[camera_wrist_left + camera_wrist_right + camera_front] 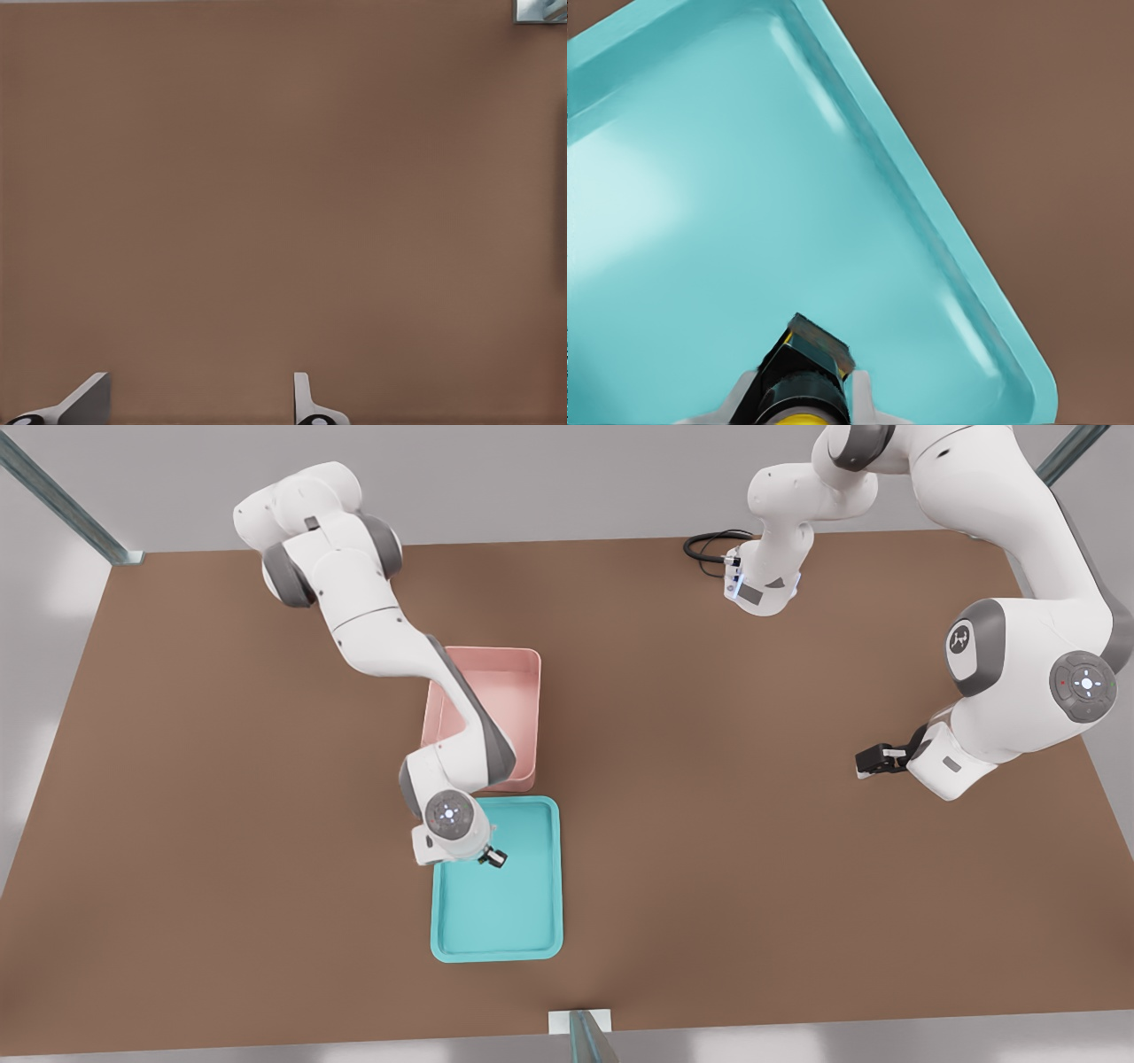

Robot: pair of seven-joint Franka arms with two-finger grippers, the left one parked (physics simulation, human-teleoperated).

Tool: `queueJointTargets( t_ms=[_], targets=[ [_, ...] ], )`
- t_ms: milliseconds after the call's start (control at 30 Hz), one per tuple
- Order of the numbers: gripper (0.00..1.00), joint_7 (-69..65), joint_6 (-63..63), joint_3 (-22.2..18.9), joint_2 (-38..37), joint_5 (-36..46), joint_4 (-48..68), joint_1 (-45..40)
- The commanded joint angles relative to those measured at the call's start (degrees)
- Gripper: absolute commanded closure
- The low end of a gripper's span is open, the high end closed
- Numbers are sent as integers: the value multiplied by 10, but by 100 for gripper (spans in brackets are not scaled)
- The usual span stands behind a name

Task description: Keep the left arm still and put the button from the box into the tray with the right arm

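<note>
The black 2-finger tool grips the tiny yellow-capped, black-bodied button above the shallow teal tray, near the bench's front edge. Carrying looks done; releasing remains. Behind it, the pale pink plastic box appears empty.

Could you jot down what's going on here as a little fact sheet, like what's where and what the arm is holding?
Working arm: right arm, reaching over the pink box
Gripper: above the tray, closed on the button
Button: yellow cap, black body, between the fingers, not yet set down
Tray: teal, next to the box, nothing lying in it
Box contents: none visible
Surface: brown table
</note>
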Motion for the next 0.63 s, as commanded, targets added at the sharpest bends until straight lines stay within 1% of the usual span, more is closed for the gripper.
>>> queueJointTargets(
  t_ms=[0, 100, 133, 167, 200, 233, 267, 300, 333, 367, 400, 433, 467, 600],
  targets=[
    [0, -4, 32, 1, 3, -1, 3, 0],
    [0, -4, 32, 3, 3, -1, 2, 0],
    [0, -7, 4, 0, -17, -2, 2, 0],
    [0, -19, -63, 1, -58, -5, 2, 0],
    [0, -87, -116, -3, -103, -4, -1, 0],
    [0, -249, -182, -7, -140, -4, -5, -23],
    [0, -392, -214, -9, -216, -24, -53, -56],
    [0, -456, -210, -20, -302, -35, -135, -90],
    [0, -492, -256, -79, -369, -35, -177, -93],
    [0, -506, -277, -104, -371, -34, -178, -93],
    [0, -506, -260, -105, -406, -35, -238, -93],
    [0, -534, -167, -117, -510, -70, -386, -93],
    [0, -560, -181, -144, -516, -75, -384, -93],
    [0, -569, -181, -142, -508, -78, -373, -93]
  ],
)
